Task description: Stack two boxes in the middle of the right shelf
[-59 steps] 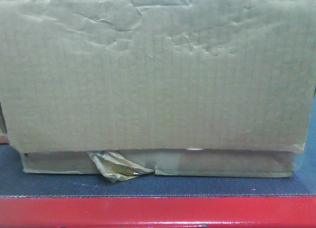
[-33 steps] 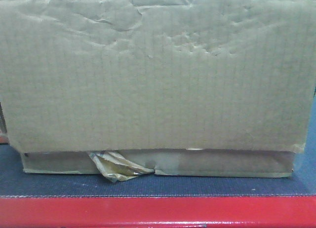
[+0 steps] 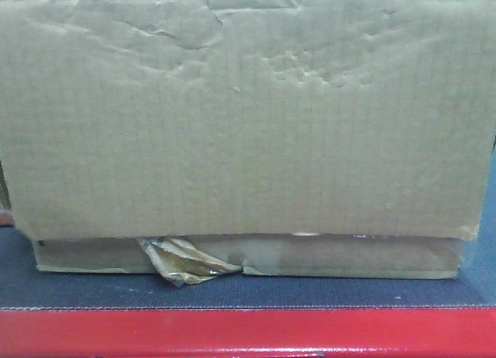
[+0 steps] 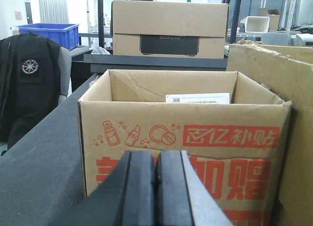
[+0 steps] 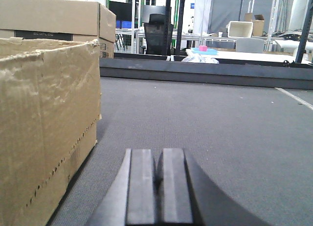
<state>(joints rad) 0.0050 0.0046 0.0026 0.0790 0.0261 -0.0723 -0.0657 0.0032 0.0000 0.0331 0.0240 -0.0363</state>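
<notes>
A large plain cardboard box [image 3: 248, 118] fills the front view, standing on a dark mat. Its side also shows in the right wrist view [image 5: 44, 128] and at the right edge of the left wrist view [image 4: 286, 113]. A smaller open box with red print [image 4: 183, 143] stands just ahead of my left gripper [image 4: 156, 169], which is shut and empty. My right gripper [image 5: 159, 172] is shut and empty, low over the grey mat, to the right of the large box. Neither gripper touches a box.
A closed brown box [image 4: 168, 29] rests on a dark ledge behind the printed box. A red edge [image 3: 248, 333] runs along the front of the mat. A dark jacket [image 4: 27, 84] hangs at the left. Grey mat [image 5: 220, 128] stretches right of the large box.
</notes>
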